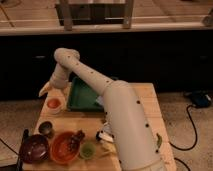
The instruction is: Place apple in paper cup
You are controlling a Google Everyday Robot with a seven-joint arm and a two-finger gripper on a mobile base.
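The paper cup [53, 106] is a small white cup standing at the far left of the wooden table [145, 100]. The red-orange apple [53, 103] sits in its mouth. My gripper [46, 90] hangs from the white arm just above the cup and slightly to its left, apart from the apple.
A green tray [82, 97] lies right of the cup at the table's back. A small dark grey cup [46, 128], a maroon bowl [34, 148], an orange bowl [62, 147] with dark contents and a small green cup [88, 149] stand along the front. My arm [125, 125] crosses the table's right half.
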